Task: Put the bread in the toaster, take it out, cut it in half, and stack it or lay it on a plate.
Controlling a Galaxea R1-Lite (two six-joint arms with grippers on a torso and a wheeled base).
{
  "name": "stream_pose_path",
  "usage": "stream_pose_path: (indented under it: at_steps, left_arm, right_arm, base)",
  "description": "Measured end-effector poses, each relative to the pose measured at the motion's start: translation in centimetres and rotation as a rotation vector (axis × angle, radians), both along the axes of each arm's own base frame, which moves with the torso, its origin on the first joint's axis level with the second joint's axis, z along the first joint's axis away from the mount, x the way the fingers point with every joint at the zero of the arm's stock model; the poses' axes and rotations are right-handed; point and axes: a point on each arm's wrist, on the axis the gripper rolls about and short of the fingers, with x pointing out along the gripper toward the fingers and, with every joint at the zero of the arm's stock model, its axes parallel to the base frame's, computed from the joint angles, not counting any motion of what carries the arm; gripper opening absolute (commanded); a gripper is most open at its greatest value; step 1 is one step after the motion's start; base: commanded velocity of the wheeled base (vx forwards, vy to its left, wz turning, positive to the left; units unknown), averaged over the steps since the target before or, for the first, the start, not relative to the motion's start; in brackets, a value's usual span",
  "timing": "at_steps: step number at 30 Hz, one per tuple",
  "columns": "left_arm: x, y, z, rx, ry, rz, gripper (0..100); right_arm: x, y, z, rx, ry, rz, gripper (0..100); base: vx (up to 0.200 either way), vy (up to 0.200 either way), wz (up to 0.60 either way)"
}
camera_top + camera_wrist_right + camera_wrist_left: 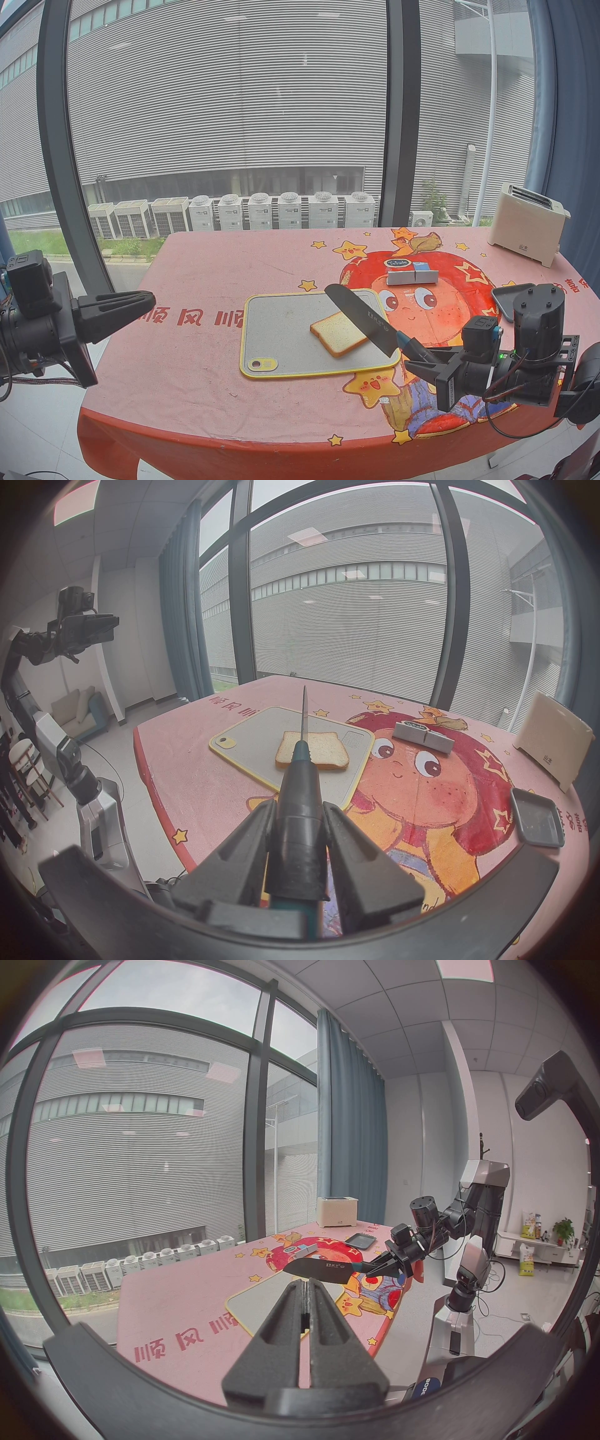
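Note:
A slice of bread (338,332) (312,750) lies flat on the grey cutting board (281,337) (250,742) near its right side. My right gripper (431,365) (300,830) is shut on the dark handle of a black-bladed knife (365,319) (304,714) (319,1268). The blade hangs in the air above the bread, pointing away from the gripper toward the far left. My left gripper (140,303) (306,1310) is shut with nothing in it, off the table's left edge. A beige toaster (527,224) (553,736) (337,1210) stands at the far right corner.
A small dark tray (509,299) (536,817) lies at the table's right, near my right arm. A grey and blue knife holder (412,274) (423,735) sits behind the board. The pink tablecloth (206,369) has red characters on the left half. Windows stand behind the table.

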Motion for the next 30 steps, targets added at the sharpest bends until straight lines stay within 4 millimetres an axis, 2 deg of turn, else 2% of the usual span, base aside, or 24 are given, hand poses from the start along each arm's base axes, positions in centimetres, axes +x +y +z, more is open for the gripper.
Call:
stream_pose_path:
  at_steps: [17, 30]
  left_arm:
    - [4.1, -2.4, -0.1, 0.014, 0.039, -0.054, 0]
    - [6.5, -5.3, -0.8, 0.014, 0.013, -0.095, 0]
  right_arm:
    - [0.3, 0.3, 0.1, -0.004, -0.007, -0.017, 0]
    - [0.5, 0.3, -0.1, -0.012, -0.003, -0.024, 0]
  base:
    - [0.0, 0.0, 0.0]
    - [0.0, 0.0, 0.0]
